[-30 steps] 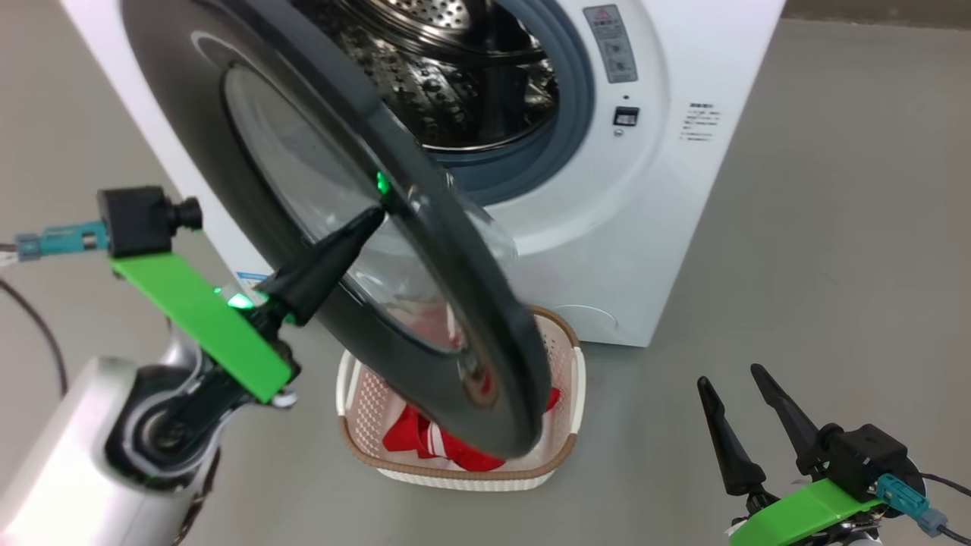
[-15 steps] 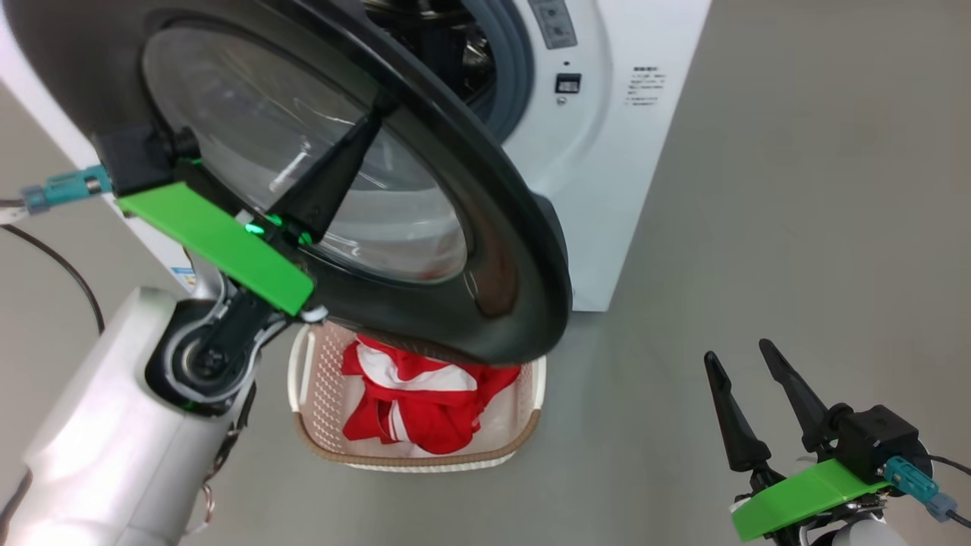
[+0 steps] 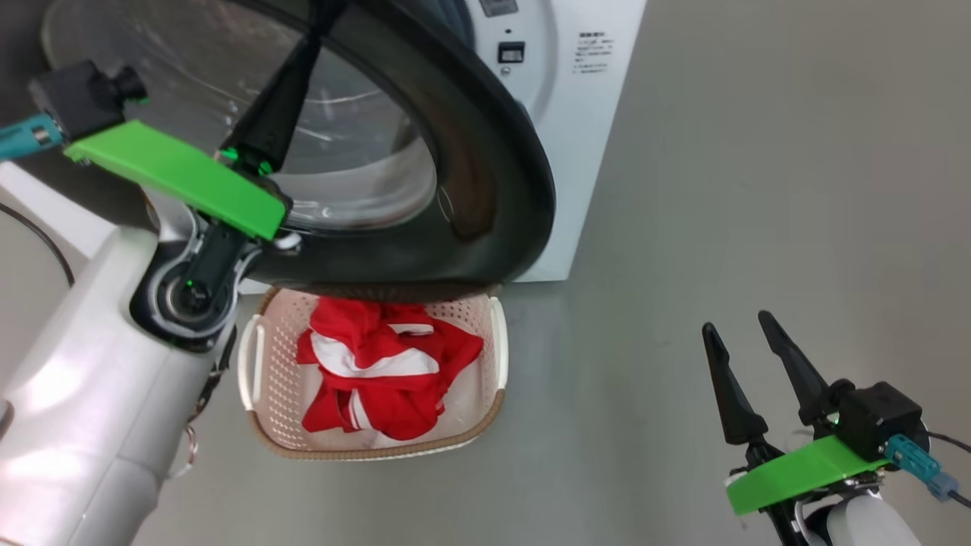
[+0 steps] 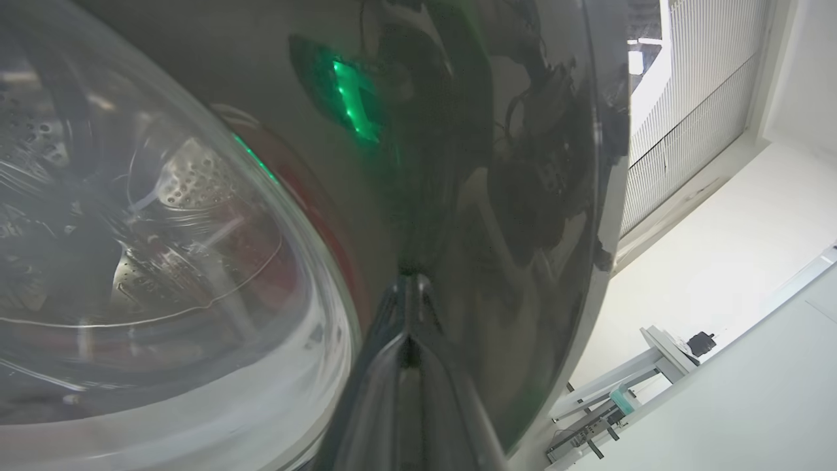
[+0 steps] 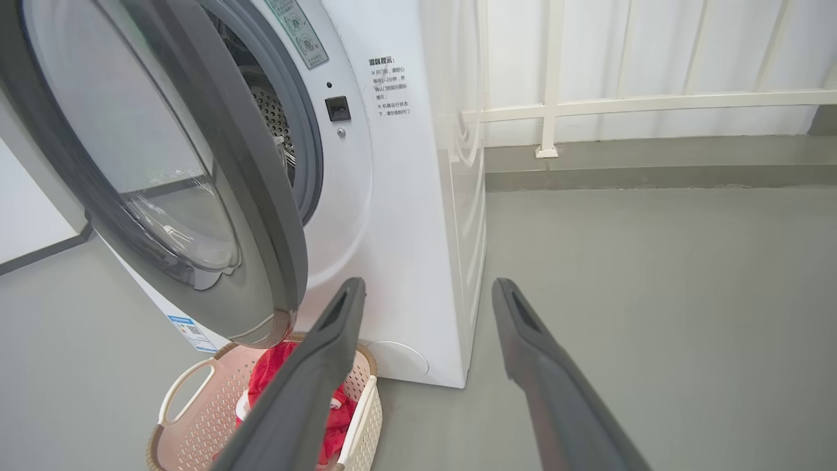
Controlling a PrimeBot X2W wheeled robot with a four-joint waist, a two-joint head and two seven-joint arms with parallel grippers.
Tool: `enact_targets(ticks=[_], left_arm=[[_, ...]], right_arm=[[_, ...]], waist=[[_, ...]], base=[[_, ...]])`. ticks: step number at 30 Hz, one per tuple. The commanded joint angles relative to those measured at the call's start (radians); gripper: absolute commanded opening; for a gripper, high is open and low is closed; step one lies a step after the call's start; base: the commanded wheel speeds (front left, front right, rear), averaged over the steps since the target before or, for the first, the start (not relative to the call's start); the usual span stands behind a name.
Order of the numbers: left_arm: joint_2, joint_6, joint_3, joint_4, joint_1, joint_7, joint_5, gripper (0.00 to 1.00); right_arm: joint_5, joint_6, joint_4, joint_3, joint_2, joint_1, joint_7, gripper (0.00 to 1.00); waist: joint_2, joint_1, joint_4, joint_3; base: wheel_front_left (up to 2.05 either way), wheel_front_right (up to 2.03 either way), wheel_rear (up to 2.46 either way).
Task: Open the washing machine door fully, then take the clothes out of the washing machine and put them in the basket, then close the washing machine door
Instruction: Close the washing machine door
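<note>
The washing machine door [image 3: 485, 189], with its black rim and clear bulging window, stands partly swung toward the white washing machine [image 3: 576, 152]. My left gripper [image 3: 315, 30] is shut, its tips pressed against the door's glossy outer rim [image 4: 510, 196]; the joined fingers meet it at the left gripper [image 4: 409, 288]. The red and white clothes [image 3: 379, 364] lie in the cream basket [image 3: 497, 341] on the floor below the door. My right gripper [image 3: 732, 320] hangs open and empty at the lower right, away from the machine. In the right wrist view the door [image 5: 261, 216] is ajar over the basket [image 5: 189, 418].
Grey floor spreads to the right of the washing machine [image 5: 405, 229]. A white railing [image 5: 549, 104] and wall stand behind it. The drum [image 5: 271, 124] shows through the gap between door and opening.
The door has swung further toward the machine with my shut left gripper against it. The head camera has shifted, so the basket sits higher and more in view. The right gripper stays open.
</note>
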Motion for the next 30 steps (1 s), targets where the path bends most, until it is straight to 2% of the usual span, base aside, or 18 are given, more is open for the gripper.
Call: enact_targets(ticks=[1, 18, 30], left_arm=[[0.040, -0.007, 0.018, 0.001, -0.063, -0.022, -0.004, 0.00], [0.062, -0.007, -0.033, 0.108, -0.150, -0.131, -0.055, 0.00], [0.098, -0.007, -0.117, 0.087, -0.055, -0.181, -0.060, 0.00]], right_arm=[[-0.011, 0.005, -0.028, 0.018, 0.000, -0.033, -0.006, 1.00], [-0.012, 0.005, -0.031, 0.024, 0.014, -0.060, -0.006, 1.00], [-0.013, 0.005, -0.023, 0.016, 0.015, -0.047, -0.006, 1.00]], waist=[[0.0000, 0.0000, -0.022, 0.018], [0.0000, 0.0000, -0.060, 0.042], [0.0000, 0.0000, -0.023, 0.014]], base=[[0.00, 0.00, 0.00], [0.00, 0.00, 0.00], [0.00, 0.00, 0.00]])
